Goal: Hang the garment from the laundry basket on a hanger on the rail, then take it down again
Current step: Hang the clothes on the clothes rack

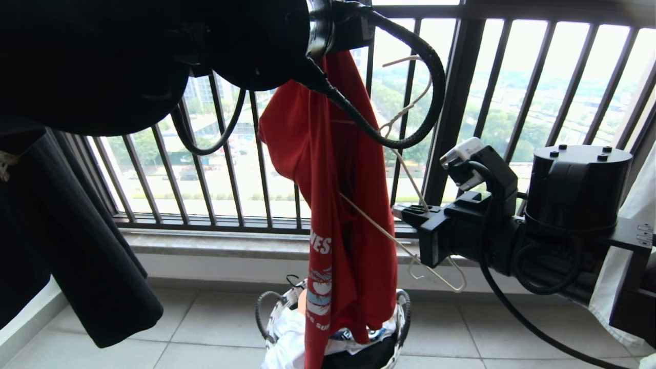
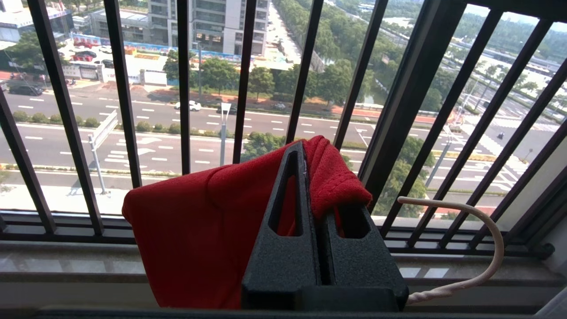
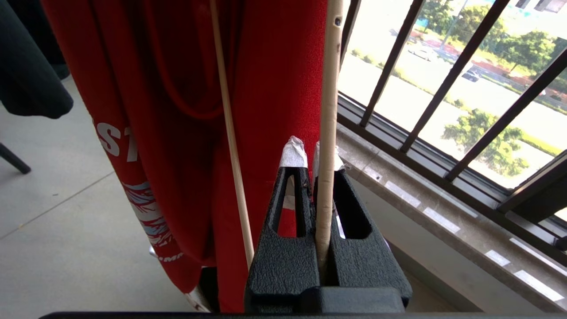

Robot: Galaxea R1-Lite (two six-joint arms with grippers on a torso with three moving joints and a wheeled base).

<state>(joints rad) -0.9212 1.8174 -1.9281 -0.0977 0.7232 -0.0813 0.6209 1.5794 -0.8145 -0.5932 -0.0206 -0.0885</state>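
- While you are watching the head view, the left gripper (image 2: 316, 186) is sitting up at 12 o'clock, mostly lost behind its own dark arm, and its fingers are pressing together on a bunched fold of the shirt (image 1: 333, 205).
- In the left wrist view you are seeing that red fold draping over the fingertips (image 2: 294, 177), with the hanger (image 2: 478, 248) hook curving just beside it, apart from the cloth.
- The shirt is hanging long from that grip, down the middle of the head view, its hem trailing into the basket (image 1: 277, 307) at 6 o'clock.
- The right gripper (image 3: 314, 159) is reaching in from 3 o'clock, and its jaws are pinching one cream wire of the hanger (image 1: 410, 195) between taped fingertips (image 3: 292, 153).
- You are looking at the hanger tilting steeply, hook up near 1 o'clock, one end slanting in against the shirt, the other hanging free below the right gripper.
- In the right wrist view a second wire of the hanger (image 3: 232, 146) is running across the red cloth (image 3: 177, 110), whose white lettering and blue print are showing.
- A black garment (image 1: 77, 241) is hanging at 9 o'clock, and the window bars (image 1: 461, 102) are standing behind everything.
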